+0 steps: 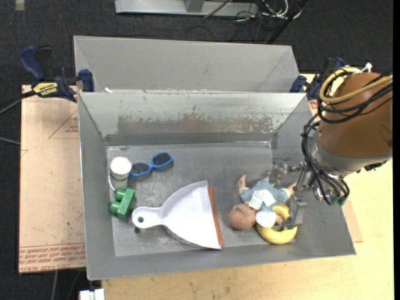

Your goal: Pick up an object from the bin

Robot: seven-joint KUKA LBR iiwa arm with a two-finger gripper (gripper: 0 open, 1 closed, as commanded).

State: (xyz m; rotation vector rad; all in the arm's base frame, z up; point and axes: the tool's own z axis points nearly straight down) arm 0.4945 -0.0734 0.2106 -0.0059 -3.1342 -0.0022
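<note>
Gripper [295, 212] beside yellow banana [278, 235] (heap [259, 199] crowding it), white dustpan [184, 217] leftward

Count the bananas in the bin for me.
1. The yellow banana lies in the front right corner of the bin, at the edge of a small heap, right by the gripper. The heap may hide another.

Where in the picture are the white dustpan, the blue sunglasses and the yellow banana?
white dustpan [190, 214], camera view, middle of its pan.
blue sunglasses [162, 162], camera view, upper lens.
yellow banana [278, 235], camera view, its curved middle.
</note>
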